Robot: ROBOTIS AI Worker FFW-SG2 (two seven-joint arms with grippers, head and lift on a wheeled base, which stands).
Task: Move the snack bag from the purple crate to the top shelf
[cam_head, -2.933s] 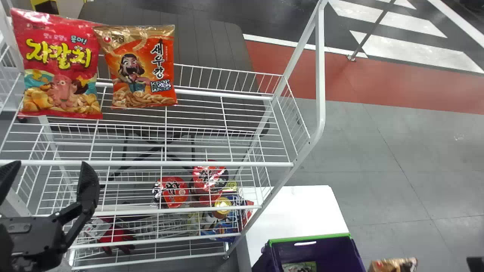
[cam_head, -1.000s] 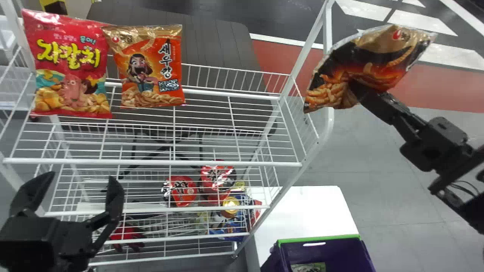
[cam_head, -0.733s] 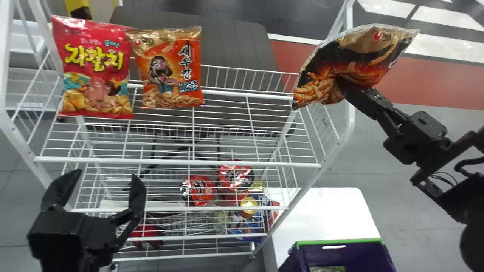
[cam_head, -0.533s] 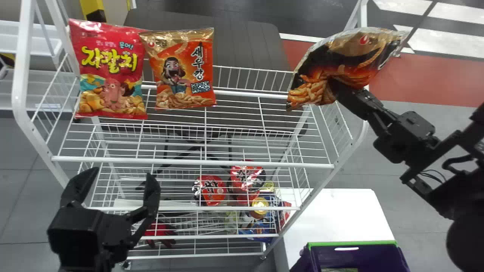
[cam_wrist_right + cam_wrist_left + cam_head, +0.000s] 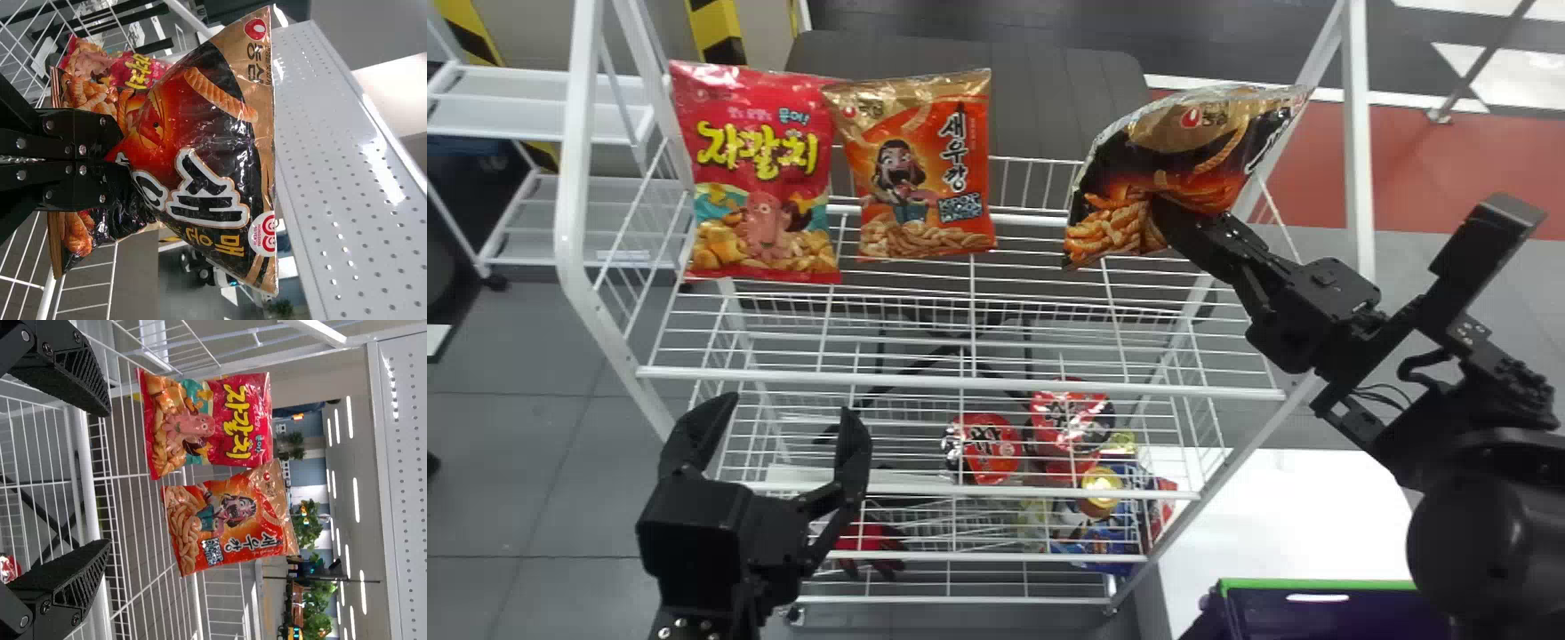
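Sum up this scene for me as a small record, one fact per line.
held item: black, orange and gold plastic snack bag
held by: right end effector
location: right side of the white wire top shelf
already shelved: red snack bag, orange-and-gold snack bag
left end effector: open, empty
container: purple, green-rimmed plastic crate
status: bag not yet released

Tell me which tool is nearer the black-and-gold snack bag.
Right. The right tool pinches the black-and-gold snack bag; the left tool is open by the front of the wire rack, off to the bag's left.
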